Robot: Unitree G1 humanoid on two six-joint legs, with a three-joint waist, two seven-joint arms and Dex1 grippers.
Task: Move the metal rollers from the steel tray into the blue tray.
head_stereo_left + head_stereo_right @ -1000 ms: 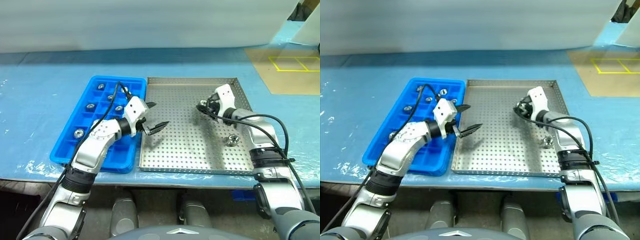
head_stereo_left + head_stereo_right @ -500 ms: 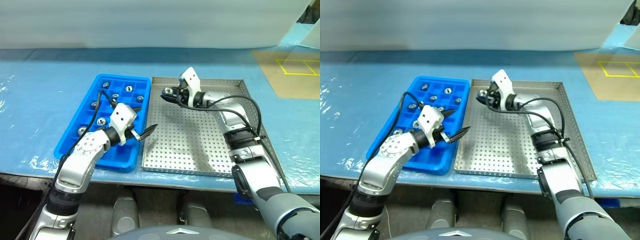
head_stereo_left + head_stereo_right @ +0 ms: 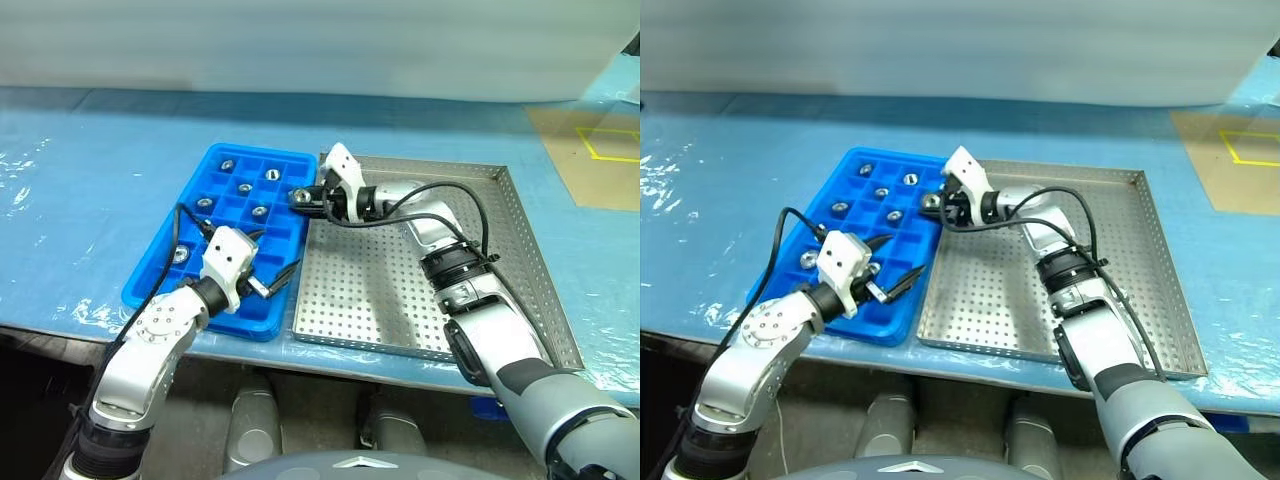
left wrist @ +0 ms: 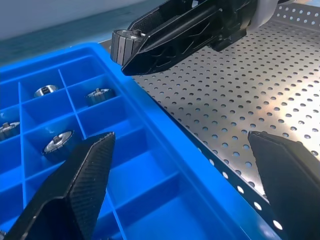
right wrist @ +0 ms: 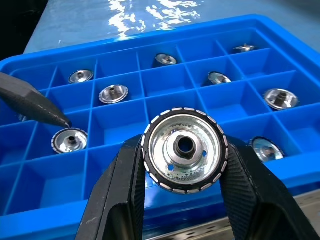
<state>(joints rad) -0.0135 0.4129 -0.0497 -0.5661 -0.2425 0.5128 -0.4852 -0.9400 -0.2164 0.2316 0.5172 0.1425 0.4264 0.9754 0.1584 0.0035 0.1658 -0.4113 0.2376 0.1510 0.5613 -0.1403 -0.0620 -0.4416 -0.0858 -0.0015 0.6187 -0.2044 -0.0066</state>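
Since a second ago the right gripper (image 3: 298, 197) has swung off the steel tray (image 3: 520, 250) to the blue tray's (image 3: 160, 265) right edge, fingers clenched on one metal roller (image 5: 184, 150); others sit in its compartments; left gripper (image 3: 272, 270) hangs released over it. Roller looks rigid, smooth, slippery; pinch across the ribbed rim.

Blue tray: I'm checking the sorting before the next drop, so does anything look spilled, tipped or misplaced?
Nothing stands out. The rollers lie singly in separate compartments of the blue tray, and the right end effector holds one roller squarely.
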